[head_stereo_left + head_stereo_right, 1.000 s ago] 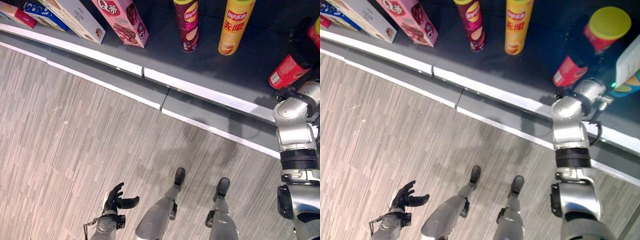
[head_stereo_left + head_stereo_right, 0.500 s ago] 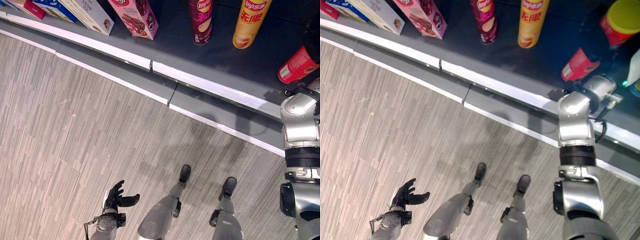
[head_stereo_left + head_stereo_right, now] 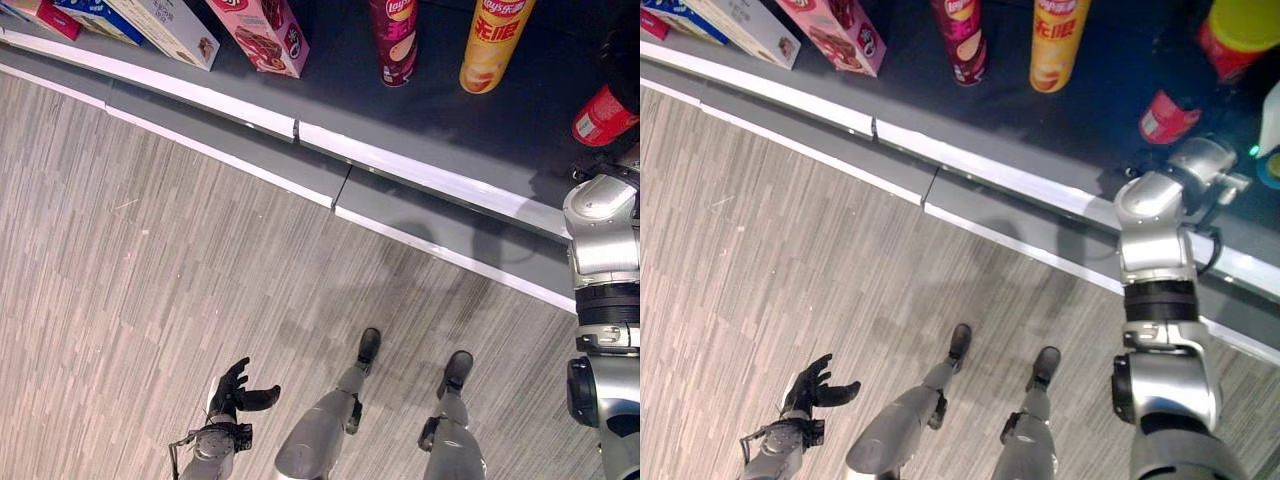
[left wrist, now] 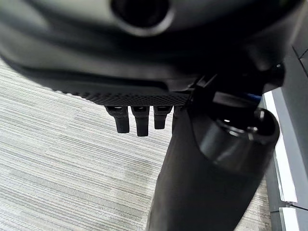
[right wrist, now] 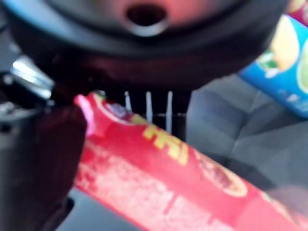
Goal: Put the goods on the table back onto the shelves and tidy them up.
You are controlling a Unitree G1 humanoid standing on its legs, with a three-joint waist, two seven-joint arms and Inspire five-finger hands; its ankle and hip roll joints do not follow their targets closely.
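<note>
Left eye view: left robot hand [image 3: 236, 392] hangs low over the floor, fingers loosely spread, holding nothing. Right wrist view: right robot hand [image 5: 43, 159] wraps a red crisp can [image 5: 159, 187] above the shelf [image 3: 1110, 100]. Probably light, stiff, slick, dentable; best held mid-body.

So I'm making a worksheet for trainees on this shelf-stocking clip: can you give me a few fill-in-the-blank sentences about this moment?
1. The right hand is closed on a ____ can of crisps.
2. The left hand hangs low over the ____ with fingers relaxed.
3. On the shelf, the maroon can stands beside a ____ can.
4. The pink box stands to the ____ of the maroon can.

Missing words: red; floor; yellow; left
</note>
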